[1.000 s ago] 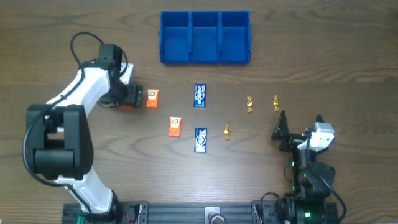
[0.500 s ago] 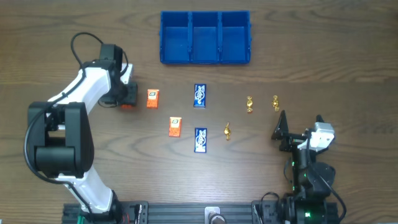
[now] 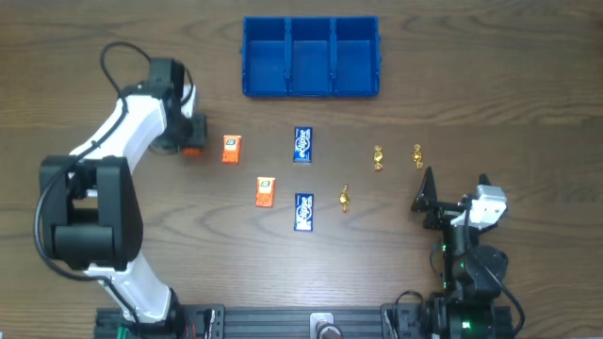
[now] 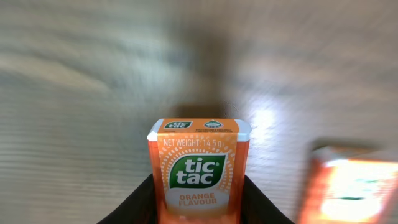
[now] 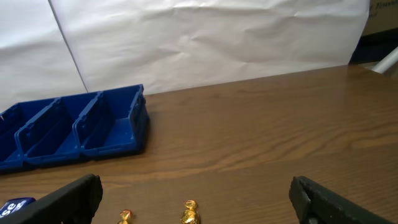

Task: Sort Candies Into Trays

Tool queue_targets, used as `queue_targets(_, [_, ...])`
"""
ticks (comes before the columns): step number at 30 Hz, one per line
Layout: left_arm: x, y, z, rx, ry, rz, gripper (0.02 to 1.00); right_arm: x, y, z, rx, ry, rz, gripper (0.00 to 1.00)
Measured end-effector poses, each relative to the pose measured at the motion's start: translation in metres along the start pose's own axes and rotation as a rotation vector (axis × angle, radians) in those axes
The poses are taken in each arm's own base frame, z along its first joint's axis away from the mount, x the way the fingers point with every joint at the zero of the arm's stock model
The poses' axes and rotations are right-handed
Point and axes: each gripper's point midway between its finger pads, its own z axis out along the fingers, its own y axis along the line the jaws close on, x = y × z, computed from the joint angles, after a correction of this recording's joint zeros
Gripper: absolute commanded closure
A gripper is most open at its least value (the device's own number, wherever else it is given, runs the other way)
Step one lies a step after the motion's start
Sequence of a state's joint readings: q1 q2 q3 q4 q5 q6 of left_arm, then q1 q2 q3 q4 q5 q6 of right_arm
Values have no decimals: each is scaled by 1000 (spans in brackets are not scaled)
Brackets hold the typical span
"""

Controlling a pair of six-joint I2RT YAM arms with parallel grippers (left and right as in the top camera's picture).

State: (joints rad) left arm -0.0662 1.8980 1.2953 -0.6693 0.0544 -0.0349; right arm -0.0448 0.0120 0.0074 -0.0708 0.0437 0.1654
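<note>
left hand [image 3: 192,142] risen, clamped orange box [image 4: 200,168] carried up and forward

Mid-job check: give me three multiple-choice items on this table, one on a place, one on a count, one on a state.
1. The gold candies lie nearest: A) the left tool B) the right tool C) midway between both.
2. Count of blue packets on the table: A) one B) two C) four.
3. The left tool is: A) open, empty B) shut on a gold candy C) shut on an orange box.
1 B, all three lie on its side of the table; 2 B, both lie mid-table; 3 C, its fingers flank the box.
</note>
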Motion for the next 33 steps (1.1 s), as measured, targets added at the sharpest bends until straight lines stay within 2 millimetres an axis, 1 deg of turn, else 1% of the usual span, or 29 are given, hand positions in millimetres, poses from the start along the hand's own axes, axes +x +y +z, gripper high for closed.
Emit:
queue_targets(3, [-45,-25,-48,-13,-148,6,759,0,0,0,0,0,0,3])
queue_targets(5, [-82,-53,-95,-20,-284,20,755,0,0,0,0,0,0,3])
queue_targets(6, [-96,-65,-114,-16,-341,30,755,0,0,0,0,0,0,3])
queue_targets(7, [-115,-86,-145,2,-433,41,750,0,0,0,0,0,0,3])
queue_targets(8, [-124,-97,-162,11,-482,47,748,0,0,0,0,0,0,3])
queue_targets(9, [-134,-112,-185,26,-543,57,748,0,0,0,0,0,0,3])
queue_targets(11, [-150,-133,-216,48,-629,58,746,0,0,0,0,0,0,3])
queue_targets(12, [-158,-141,-226,56,-661,55,746,0,0,0,0,0,0,3])
queue_targets(13, [-164,-147,-229,57,-676,55,746,0,0,0,0,0,0,3])
queue_targets(15, [-175,-154,-222,50,-680,51,746,0,0,0,0,0,0,3])
queue_targets(16, [-182,-157,-211,41,-671,46,744,0,0,0,0,0,0,3])
queue_targets(17, [-187,-159,-196,32,-653,40,746,0,0,0,0,0,0,3])
queue_targets(19, [-191,-164,-157,11,-597,38,746,0,0,0,0,0,0,3])
queue_targets(22, [-188,-166,-104,-17,-508,37,748,0,0,0,0,0,0,5])
queue_targets(24, [-184,-166,-78,-33,-464,42,750,0,0,0,0,0,0,5])
queue_targets(25, [-183,-166,-71,-36,-452,42,750,0,0,0,0,0,0,3])
queue_targets(27, [-182,-166,-66,-39,-443,43,750,0,0,0,0,0,0,3])
queue_targets(33, [-183,-167,-67,-35,-447,35,722,0,0,0,0,0,0,3])
